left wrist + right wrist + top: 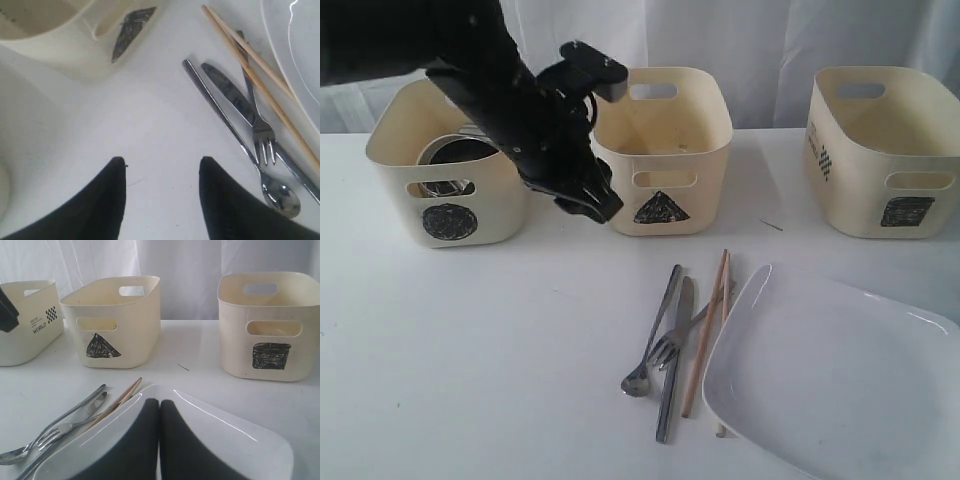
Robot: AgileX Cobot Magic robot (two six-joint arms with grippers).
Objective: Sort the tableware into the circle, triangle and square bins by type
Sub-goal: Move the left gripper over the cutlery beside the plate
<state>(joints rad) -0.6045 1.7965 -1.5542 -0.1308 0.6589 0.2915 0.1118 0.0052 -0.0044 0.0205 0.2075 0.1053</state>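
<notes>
My left gripper hangs open and empty above the table, in front of the gap between the circle bin and the triangle bin; its jaws stand part open. Round steel ware lies in the circle bin. The spoon, knife, fork and chopsticks lie side by side on the table, left of the large white plate. My right gripper is shut and empty over the plate. The square bin stands far right. No white bowl shows.
A white curtain hangs behind the bins. A small thin scrap lies on the table between the triangle and square bins. The plate runs past the table's front right corner of the exterior view.
</notes>
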